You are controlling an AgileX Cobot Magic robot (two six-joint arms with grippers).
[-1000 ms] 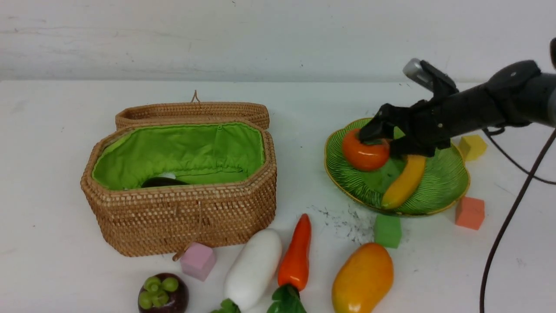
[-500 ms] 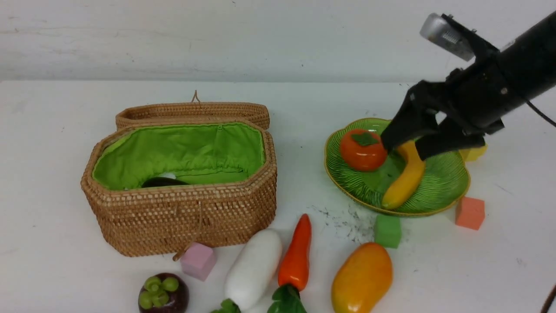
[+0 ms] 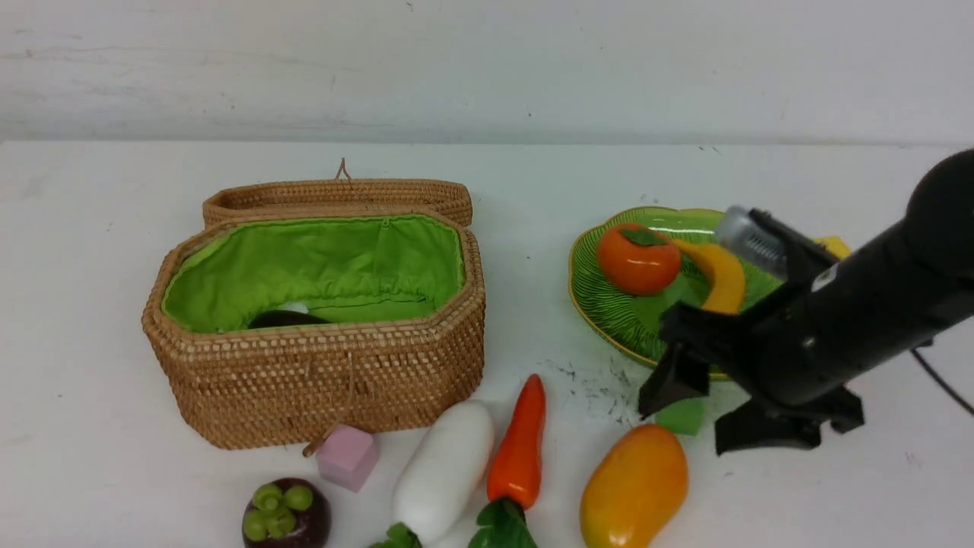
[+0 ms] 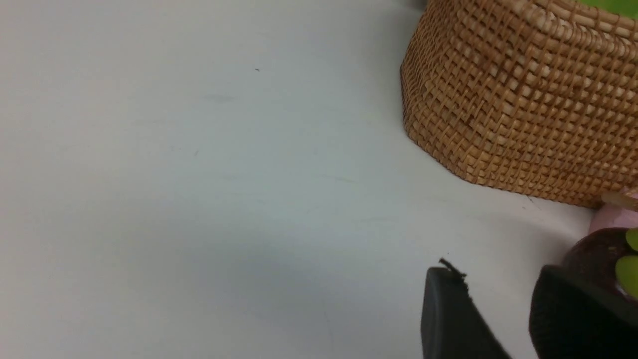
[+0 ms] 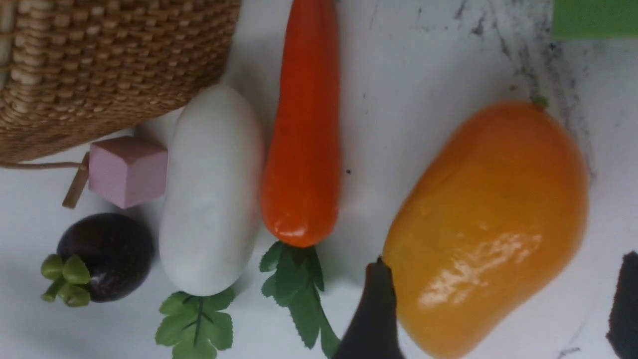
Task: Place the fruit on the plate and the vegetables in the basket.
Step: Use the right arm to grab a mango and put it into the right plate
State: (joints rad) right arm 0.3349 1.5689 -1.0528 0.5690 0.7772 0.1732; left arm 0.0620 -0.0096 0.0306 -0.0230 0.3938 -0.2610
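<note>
Now our right gripper (image 3: pixel 704 418) hangs jaws wide above the mango (image 3: pixel 634 487), at 6 o'clock from the plate (image 3: pixel 592 301). We see persimmon (image 3: pixel 638 259) and banana (image 3: pixel 721 275) on it. Left gripper (image 4: pixel 503 324) jaws narrow, empty, beside mangosteen (image 4: pixel 593 249).

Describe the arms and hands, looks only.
Right arm: matte black cylindrical link, silver-grey module on the wrist, dark cable behind. Right hand: two black wedge-shaped fingers. Left hand: only two black finger ends show; arm out of view.
</note>
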